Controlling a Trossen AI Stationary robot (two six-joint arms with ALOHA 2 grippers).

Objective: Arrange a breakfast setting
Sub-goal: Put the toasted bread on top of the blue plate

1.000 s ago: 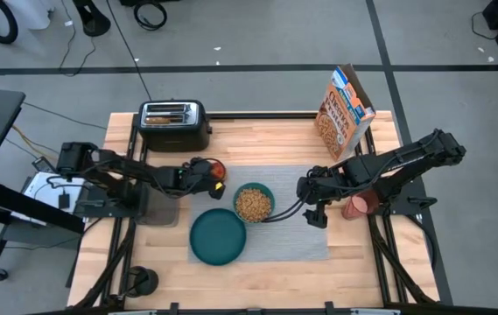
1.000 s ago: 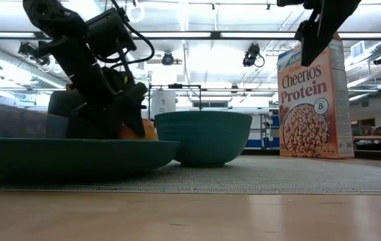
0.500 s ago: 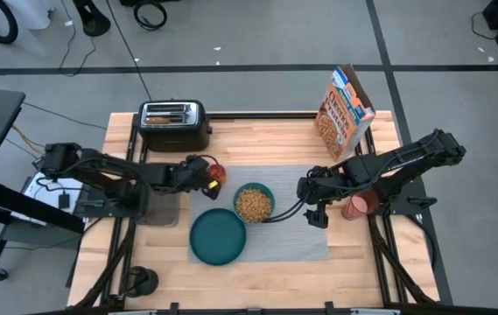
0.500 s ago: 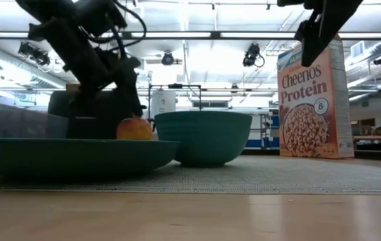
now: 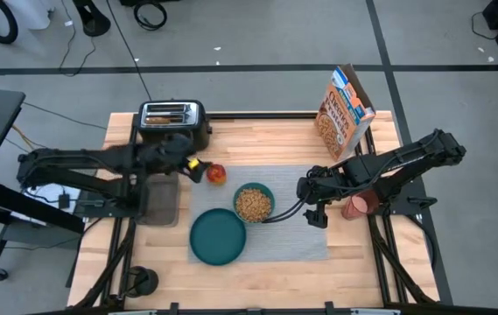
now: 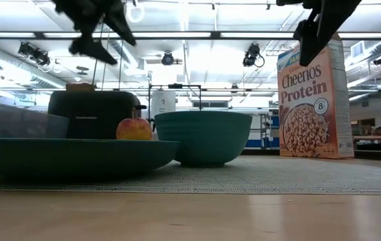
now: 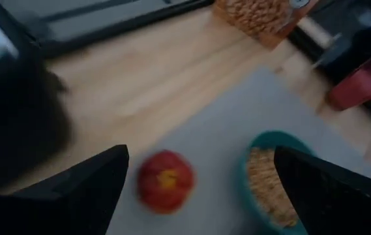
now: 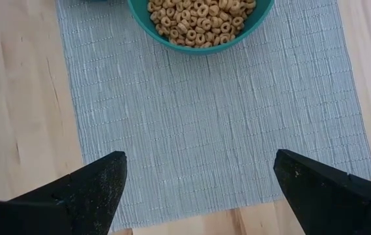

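High view | L tool apart, nr fruit | R tool apart over placemat

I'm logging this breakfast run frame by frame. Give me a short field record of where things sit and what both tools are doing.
placemat: grey placemat flat at table centre
bowl: teal bowl on the placemat, holding cereal
plate: teal plate over the placemat's near left corner
fruit: red-orange fruit at the placemat's far left corner, free of any grip
left tool: left tool open, raised, beside the fruit, in front of the toaster
right tool: right tool open, empty, over the placemat's right part
cup: pink cup right of the placemat
cereal box: cereal box upright, far right
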